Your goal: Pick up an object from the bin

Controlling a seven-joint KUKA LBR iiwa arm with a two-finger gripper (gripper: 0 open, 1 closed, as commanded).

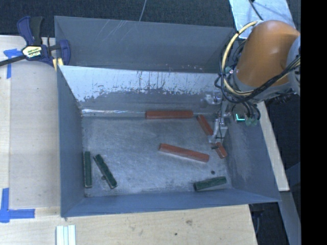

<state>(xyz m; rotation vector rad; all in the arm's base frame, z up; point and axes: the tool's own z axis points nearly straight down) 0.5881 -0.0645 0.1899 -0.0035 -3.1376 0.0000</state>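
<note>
Down low at the right side of the grey metal bin (153, 50) with the gripper (220, 137), right against a slim reddish-brown flat stick (205, 125) lying slantwise by the right wall. Impossible to tell how far open, or whether gripping.

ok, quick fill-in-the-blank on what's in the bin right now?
The bin holds ___ dark green sticks. Two of them lie at the floor's ___ end in the view. The gripper is at the view's ___ side, beside a short red-brown stick. Missing: three; left; right.
</note>
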